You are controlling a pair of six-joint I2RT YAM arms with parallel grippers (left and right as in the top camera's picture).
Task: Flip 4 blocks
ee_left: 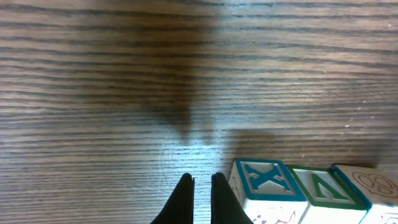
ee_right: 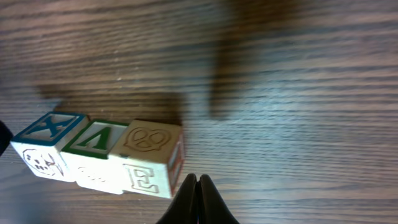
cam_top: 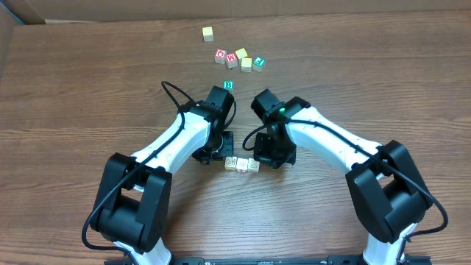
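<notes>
We see a row of three blocks point(cam_top: 242, 165) touching side by side on the table point(cam_top: 73, 88), between the left gripper point(ee_left: 202, 182) and the right gripper point(ee_right: 197, 179). Behind it lies a single block point(cam_top: 228, 85). Farther back sits a cluster of cubes point(cam_top: 239, 58), with a lone cube point(cam_top: 208, 33) behind it to the left.

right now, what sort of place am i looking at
Probably a robot test bench in a lab or workshop, though no room shows: a brown wood-grain tabletop, two white and black robot arms mounted at one edge, and small wooden alphabet cubes set out on it.
</notes>
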